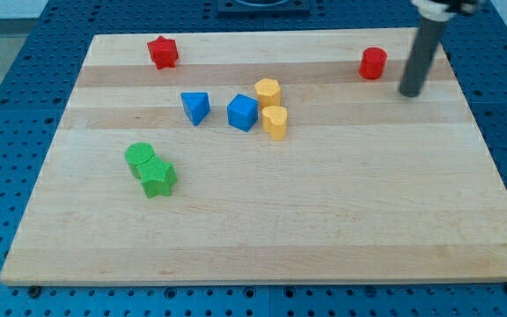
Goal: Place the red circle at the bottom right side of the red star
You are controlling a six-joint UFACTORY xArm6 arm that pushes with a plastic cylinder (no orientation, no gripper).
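My tip (409, 92) stands just to the view's right of the red circle (373, 63), near the desk's (324, 229) top right; there are no fingers, only a bare rod. The red star (162, 52) sits far off at the top left. The long push leftward is risky, I judge: an off-centre contact could let the round block slip past the rod or roll off the top edge. The yellow blocks (271, 107), blue cube (243, 113) and blue triangle (195, 107) lie just below the path; the green blocks (150, 168) are clear.

Rod (421, 53) cut off at view's top; upper yellow block (268, 92) shape unclear.
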